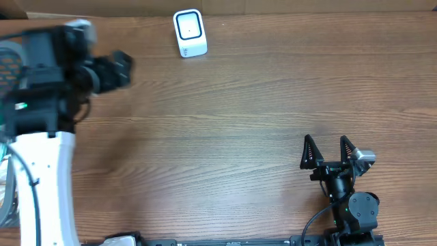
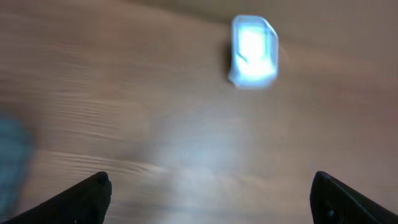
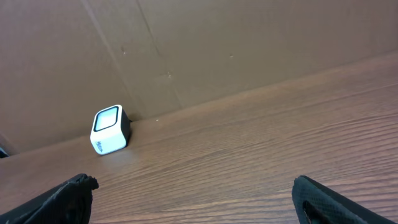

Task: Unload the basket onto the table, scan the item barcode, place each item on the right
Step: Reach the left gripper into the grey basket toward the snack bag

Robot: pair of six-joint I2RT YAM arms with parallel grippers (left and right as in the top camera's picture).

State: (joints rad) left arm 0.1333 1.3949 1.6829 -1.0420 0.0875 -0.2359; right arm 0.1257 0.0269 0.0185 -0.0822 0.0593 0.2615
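**Entry: barcode scan, status**

- **Scanner** [image 1: 190,32]: a small white box on the table [image 1: 239,123], by its far edge, at the upper middle of the overhead frame. In the left wrist view you find it upper right of centre, blurred.
- **Item to scan:** not identifiable. A teal and orange shape [image 1: 8,65] sits at the far left edge of the overhead frame, mostly hidden by the left arm [image 1: 44,171]. You cannot tell whether it is the item.
- **Left gripper** [image 2: 210,190]: fingers wide apart with nothing between them. It is at the upper left of the overhead frame, well apart from the scanner.
- **Right gripper** [image 1: 326,143]: fingers apart and empty, at the lower right of the overhead frame.
- **Progress (judgement):** nothing is held and nothing is presented to the scanner. You have the whole task ahead: fetch the item, turn its barcode to the scanner, scan.
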